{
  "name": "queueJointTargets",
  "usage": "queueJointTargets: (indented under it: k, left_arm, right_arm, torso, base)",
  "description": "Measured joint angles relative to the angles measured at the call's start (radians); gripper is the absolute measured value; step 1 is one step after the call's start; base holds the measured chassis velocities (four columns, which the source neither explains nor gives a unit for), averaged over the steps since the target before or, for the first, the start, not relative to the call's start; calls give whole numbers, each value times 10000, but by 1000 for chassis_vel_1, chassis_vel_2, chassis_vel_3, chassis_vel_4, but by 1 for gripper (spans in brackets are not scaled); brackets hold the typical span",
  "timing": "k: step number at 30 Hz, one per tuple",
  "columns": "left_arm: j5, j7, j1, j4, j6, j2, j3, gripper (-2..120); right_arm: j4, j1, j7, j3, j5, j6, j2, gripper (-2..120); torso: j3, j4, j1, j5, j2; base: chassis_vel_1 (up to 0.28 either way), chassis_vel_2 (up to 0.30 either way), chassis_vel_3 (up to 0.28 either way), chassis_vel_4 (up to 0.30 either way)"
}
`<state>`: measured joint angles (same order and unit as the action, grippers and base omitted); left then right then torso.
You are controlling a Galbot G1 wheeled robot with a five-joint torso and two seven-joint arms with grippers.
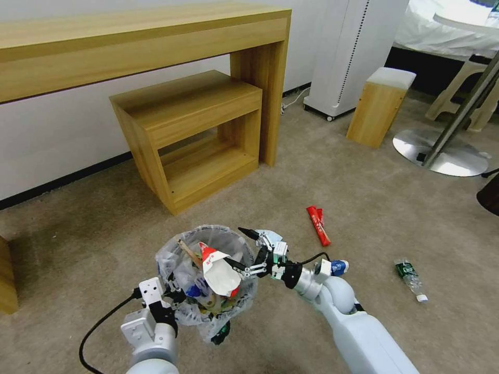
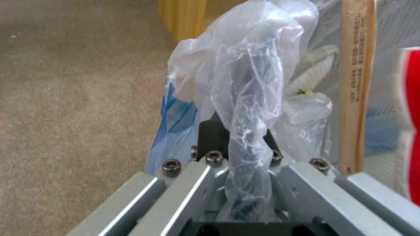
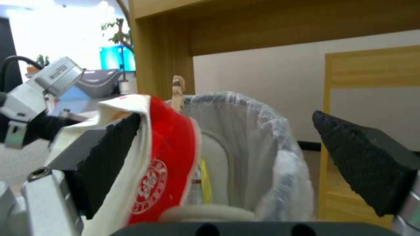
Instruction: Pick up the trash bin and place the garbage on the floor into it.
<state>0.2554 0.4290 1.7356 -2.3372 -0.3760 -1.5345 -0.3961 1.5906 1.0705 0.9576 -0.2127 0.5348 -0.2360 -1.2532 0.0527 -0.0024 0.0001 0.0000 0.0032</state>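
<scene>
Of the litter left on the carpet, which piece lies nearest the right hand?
The pale-blue piece, just beyond the right hand; the plastic bottle lies farther off.

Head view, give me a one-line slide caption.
Left gripper holds the lined trash bin while the open right gripper hovers at its rim beside a red-and-white cup.

beige floor (image 1: 364,187), red-and-white paper cup (image 1: 218,267), translucent bin liner (image 1: 171,259)
</scene>
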Motion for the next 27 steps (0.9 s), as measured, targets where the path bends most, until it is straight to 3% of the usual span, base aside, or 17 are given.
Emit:
queueJointTargets:
  k: [14, 17, 20, 27]
  left_arm:
    - [-7, -15, 261, -248, 34, 141, -111, 0]
    - [-7, -18, 285, -258, 43, 168, -137, 0]
    - [-6, -22, 322, -261, 76, 186, -143, 0]
    - [177, -22, 252, -282, 86, 324, -401, 0]
  right_arm:
    - [486, 294, 111, -726, -635, 119, 385, 100]
    - [632, 349, -188, -852, -645, 122, 508, 100]
    - [995, 510, -1140, -892, -300, 138, 685, 100]
    - [1737, 949, -1365, -1241, 270, 100, 1183, 100]
  torso:
    - [0, 0, 0, 0, 0]
    - [0, 0, 0, 0, 0]
    - [0, 1, 0, 0, 0]
    - [1, 0, 0, 0, 0]
  base:
    - [0, 0, 0, 0]
    - [0, 0, 0, 0]
    - [0, 0, 0, 0]
    - [0, 0, 0, 0]
